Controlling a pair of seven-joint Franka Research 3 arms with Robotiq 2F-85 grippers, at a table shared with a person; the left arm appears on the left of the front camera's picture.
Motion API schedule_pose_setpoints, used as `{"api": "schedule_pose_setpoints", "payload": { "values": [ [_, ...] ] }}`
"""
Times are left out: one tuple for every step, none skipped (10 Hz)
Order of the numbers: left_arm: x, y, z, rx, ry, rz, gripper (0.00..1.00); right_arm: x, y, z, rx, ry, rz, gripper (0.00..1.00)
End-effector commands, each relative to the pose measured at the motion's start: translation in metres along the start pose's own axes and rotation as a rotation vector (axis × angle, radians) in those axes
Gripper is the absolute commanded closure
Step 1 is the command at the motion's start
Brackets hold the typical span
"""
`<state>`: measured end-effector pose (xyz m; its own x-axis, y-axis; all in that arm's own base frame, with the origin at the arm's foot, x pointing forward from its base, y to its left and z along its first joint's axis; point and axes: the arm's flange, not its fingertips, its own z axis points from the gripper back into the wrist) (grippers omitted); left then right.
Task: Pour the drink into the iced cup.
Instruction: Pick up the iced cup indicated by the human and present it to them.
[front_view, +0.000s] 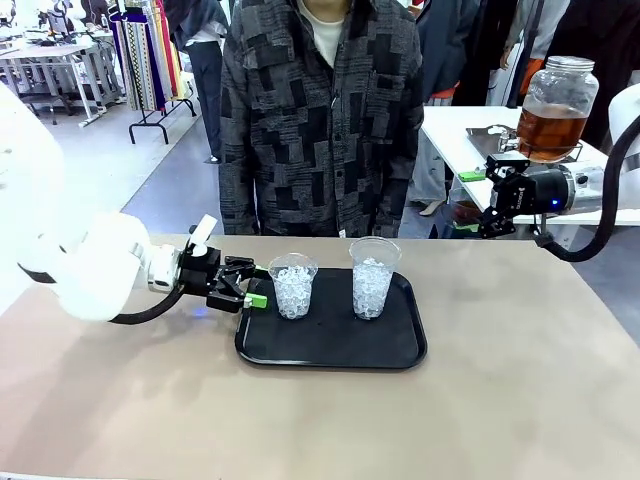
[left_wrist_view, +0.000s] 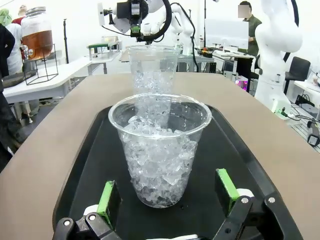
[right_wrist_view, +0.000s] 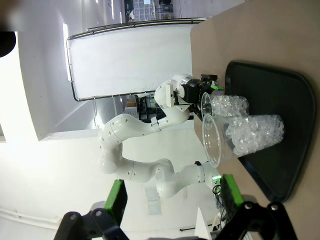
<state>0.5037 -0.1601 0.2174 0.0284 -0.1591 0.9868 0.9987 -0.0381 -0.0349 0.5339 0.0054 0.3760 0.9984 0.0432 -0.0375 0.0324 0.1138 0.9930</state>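
Observation:
Two clear plastic cups full of ice stand on a black tray (front_view: 330, 350): a left cup (front_view: 294, 286) and a right cup (front_view: 373, 278). My left gripper (front_view: 255, 285) is open, low over the tray's left edge, just short of the left cup. In the left wrist view that cup (left_wrist_view: 160, 150) stands ahead between the green pads (left_wrist_view: 109, 197), untouched, with the other cup (left_wrist_view: 152, 70) behind it. My right gripper (front_view: 468, 202) hangs open and empty in the air at the far right, pointing at the cups (right_wrist_view: 245, 135). The amber drink fills a lidded glass jar (front_view: 553, 110) on a white side table.
A person in a dark patterned jacket (front_view: 320, 120) stands at the far edge, hands out of sight. The jar (left_wrist_view: 37, 32) rests on a wire stand on the white table (front_view: 460, 130) beyond the right gripper. Bare brown tabletop (front_view: 300, 420) lies in front of the tray.

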Motion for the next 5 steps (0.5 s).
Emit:
{"api": "schedule_pose_setpoints", "payload": {
  "values": [
    [-0.0020,0.0000,-0.0111,0.032,-0.015,-0.027,0.00,0.0004,0.0010,0.0004,-0.004,-0.006,0.003,0.00],
    [-0.0019,0.0005,-0.0141,0.051,-0.023,-0.033,0.00,0.0004,0.0010,0.0004,-0.004,-0.006,0.003,0.00],
    [-0.0012,0.0011,-0.0169,0.062,-0.029,-0.034,0.00,0.0004,0.0010,0.0004,-0.004,-0.006,0.003,0.00],
    [-0.0014,0.0015,-0.0185,0.068,-0.030,-0.035,0.00,0.0004,0.0010,0.0004,-0.004,-0.006,0.003,0.00],
    [-0.0008,0.0024,-0.0203,0.075,-0.030,-0.035,0.00,0.0004,0.0010,0.0004,-0.004,-0.006,0.003,0.00]
  ]
}}
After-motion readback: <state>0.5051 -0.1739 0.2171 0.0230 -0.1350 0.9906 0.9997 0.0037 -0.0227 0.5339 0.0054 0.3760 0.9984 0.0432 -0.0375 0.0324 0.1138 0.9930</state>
